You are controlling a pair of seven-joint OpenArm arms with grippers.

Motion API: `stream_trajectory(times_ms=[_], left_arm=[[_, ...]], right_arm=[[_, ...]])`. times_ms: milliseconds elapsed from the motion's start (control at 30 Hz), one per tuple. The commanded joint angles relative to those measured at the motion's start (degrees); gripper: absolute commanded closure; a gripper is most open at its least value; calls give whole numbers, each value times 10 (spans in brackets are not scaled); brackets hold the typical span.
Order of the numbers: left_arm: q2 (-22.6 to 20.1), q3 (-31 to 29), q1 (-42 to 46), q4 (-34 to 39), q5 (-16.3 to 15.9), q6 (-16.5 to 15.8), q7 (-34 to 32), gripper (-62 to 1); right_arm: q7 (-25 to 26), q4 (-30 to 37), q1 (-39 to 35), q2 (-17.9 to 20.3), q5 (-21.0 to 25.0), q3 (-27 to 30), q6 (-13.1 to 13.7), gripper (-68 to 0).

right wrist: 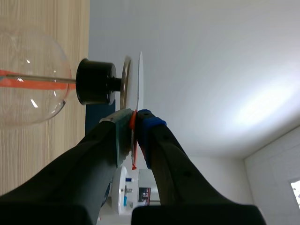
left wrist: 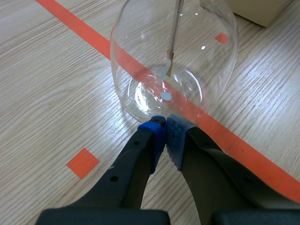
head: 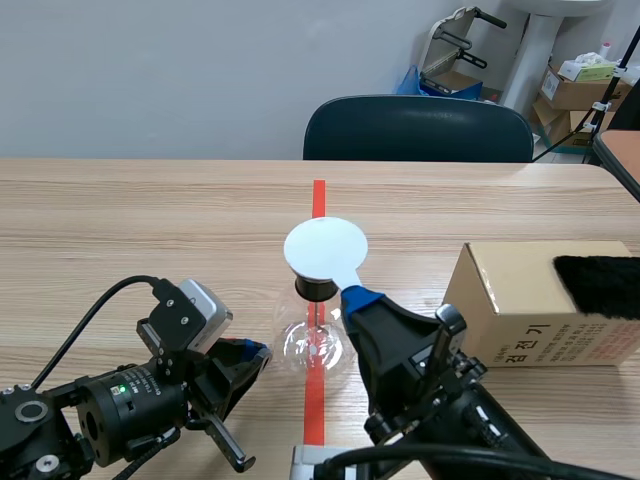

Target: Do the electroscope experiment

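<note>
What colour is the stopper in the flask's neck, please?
Black; the stopper shows best in the right wrist view.

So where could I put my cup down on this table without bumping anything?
Bare wood: the far strip of table between the glass flask and the chair, and the left side past the left pincer. Crowded: the near middle, where the left pincer and the right pincer, holding a white disc, flank the flask; a cardboard box fills the right.

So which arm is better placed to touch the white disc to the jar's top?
Right. The right tool is shut on the white disc, just above the glass jar and its top. The left tool sits shut and empty, low by the jar's base.
</note>
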Motion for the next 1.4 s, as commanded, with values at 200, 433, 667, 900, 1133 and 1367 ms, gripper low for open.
stream_trajectory(times_ms=[200,433,667,900,1133,1367], left_arm=[[4,3,-3,7,-4,-1,-8,-41],[4,3,-3,7,-4,-1,-8,-41],[4,3,-3,7,-4,-1,-8,-41],[4,3,-3,7,-4,-1,-8,-41],[4,3,-3,7,-4,-1,-8,-41],[4,3,-3,7,-4,-1,-8,-41]], right_arm=[[-112,10,4,3,0,2,-9,-8],[-232,10,4,3,0,2,-9,-8],[-323,10,4,3,0,2,-9,-8],[-359,10,4,3,0,2,-8,-8],[-336,10,4,3,0,2,-8,-8],[-260,10,4,3,0,2,-8,-8]])
